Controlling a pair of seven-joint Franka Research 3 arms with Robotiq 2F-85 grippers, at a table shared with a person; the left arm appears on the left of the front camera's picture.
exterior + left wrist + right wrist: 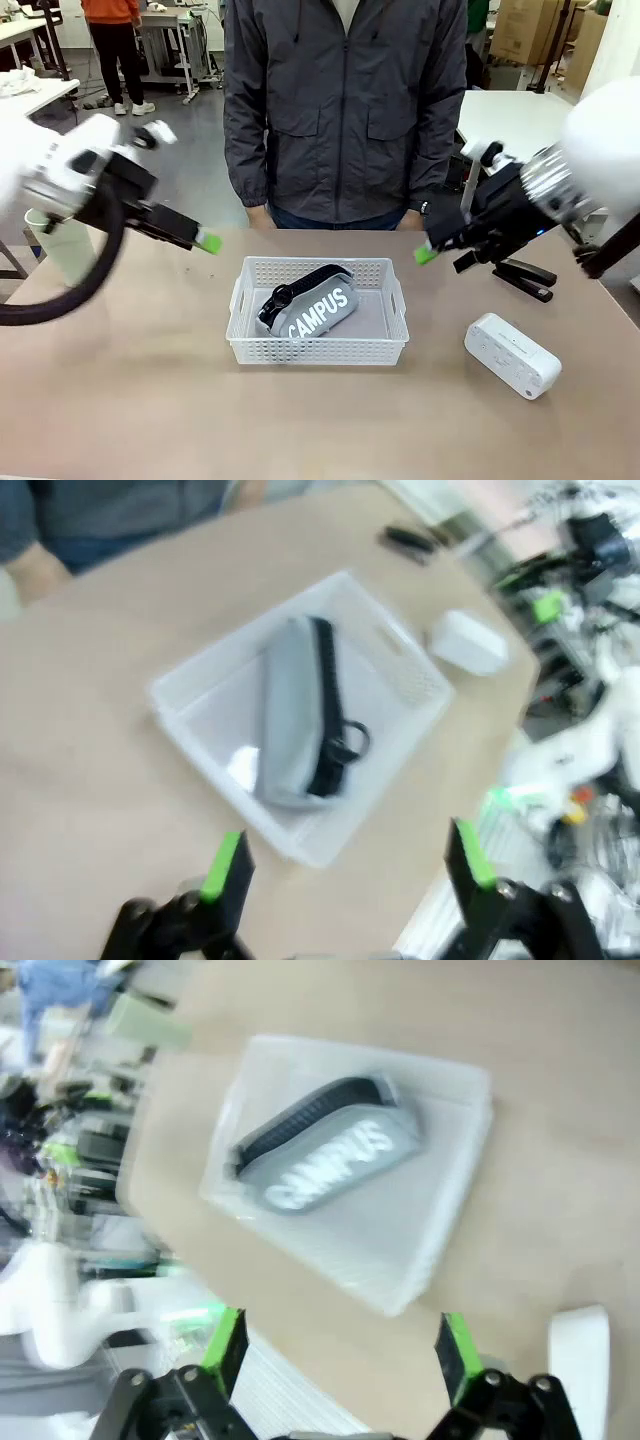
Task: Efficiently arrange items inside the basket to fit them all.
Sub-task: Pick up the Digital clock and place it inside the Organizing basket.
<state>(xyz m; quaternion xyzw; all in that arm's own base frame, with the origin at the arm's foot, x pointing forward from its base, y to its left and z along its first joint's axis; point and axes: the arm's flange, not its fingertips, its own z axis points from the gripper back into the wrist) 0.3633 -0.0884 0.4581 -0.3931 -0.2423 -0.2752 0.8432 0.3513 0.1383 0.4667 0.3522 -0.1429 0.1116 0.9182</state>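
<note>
The white perforated basket [318,350] sits mid-table with the grey "CAMPUS" pouch [312,306] lying slantwise in it, black strap up. To its right a white rectangular box [512,356] lies on the table, and farther back a small black block [527,278]. A pale green cup [58,245] stands at the far left behind my left arm. My left gripper [205,240] hovers open above and left of the basket [190,715]. My right gripper [428,254] hovers open above and right of it.
A person in a grey jacket stands at the far edge, hands [258,215] low by the table. Bare tabletop lies in front of the basket and to its left. The white box [470,642] and the black block [410,540] lie beyond the basket in the left wrist view.
</note>
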